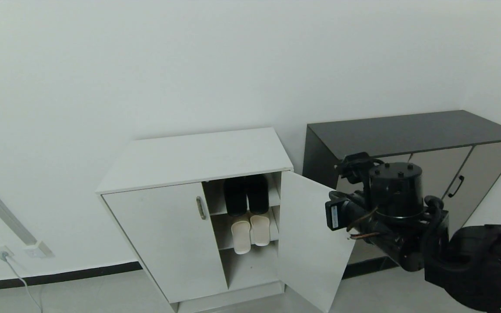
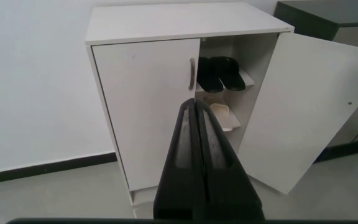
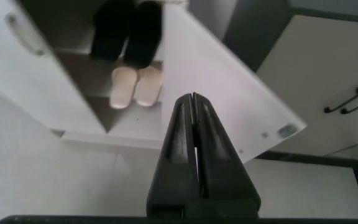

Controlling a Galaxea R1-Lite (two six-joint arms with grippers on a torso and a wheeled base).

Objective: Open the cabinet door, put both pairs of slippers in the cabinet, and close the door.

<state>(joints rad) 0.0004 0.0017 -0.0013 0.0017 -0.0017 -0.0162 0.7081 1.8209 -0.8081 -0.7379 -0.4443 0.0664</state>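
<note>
Cabinet point(image 1: 189, 156) ahead of both grippers holds black slippers point(image 1: 246, 195) shelved above cream slippers point(image 1: 250, 232). Right gripper point(image 3: 193, 96), pressed together, hangs beside the open door point(image 1: 311, 234); left gripper point(image 2: 196, 101) is pressed together too.

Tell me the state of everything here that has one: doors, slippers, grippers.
Right cabinet door: open.
Left cabinet door: shut.
Black slippers: inside, upper shelf.
White slippers: inside, shelf below.
Left gripper: shut, empty.
Right gripper: shut, empty.
Dark cabinet: doors shut.
</note>
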